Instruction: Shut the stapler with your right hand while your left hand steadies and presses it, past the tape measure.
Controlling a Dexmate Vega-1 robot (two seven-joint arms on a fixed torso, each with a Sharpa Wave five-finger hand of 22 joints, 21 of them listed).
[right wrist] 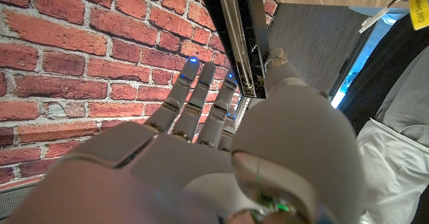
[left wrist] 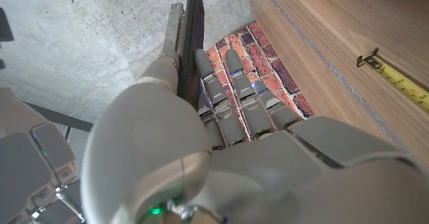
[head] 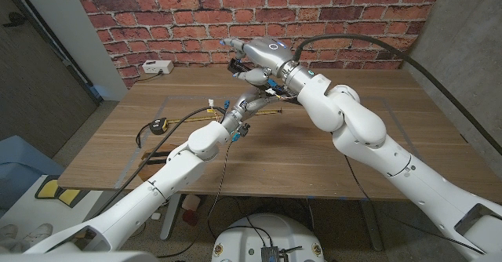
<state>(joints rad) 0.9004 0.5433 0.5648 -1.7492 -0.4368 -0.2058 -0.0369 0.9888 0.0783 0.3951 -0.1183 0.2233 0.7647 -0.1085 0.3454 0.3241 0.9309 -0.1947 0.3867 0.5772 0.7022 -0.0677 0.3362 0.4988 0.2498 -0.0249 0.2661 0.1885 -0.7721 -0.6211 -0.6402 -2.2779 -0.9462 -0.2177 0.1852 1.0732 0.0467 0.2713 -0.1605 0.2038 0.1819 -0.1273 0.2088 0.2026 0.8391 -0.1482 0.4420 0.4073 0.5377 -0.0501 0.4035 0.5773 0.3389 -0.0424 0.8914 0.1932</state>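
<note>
We've got the stapler (left wrist: pixel 191 43) over mid-bench, past the tape measure (head: pixel 159 125), with both hands on it. The left hand (left wrist: pixel 221 117) has its fingers straight and spread beside the dark flat arm, thumb behind it; the right hand (right wrist: pixel 221 117) pinches the open top arm, steel channel showing. Biggest risk, we reckon: smooth metal and plastic slipping out of hard fingertips, so the hinge springs open or the stapler drops onto the slick wooden bench (head: pixel 376 136).
</note>
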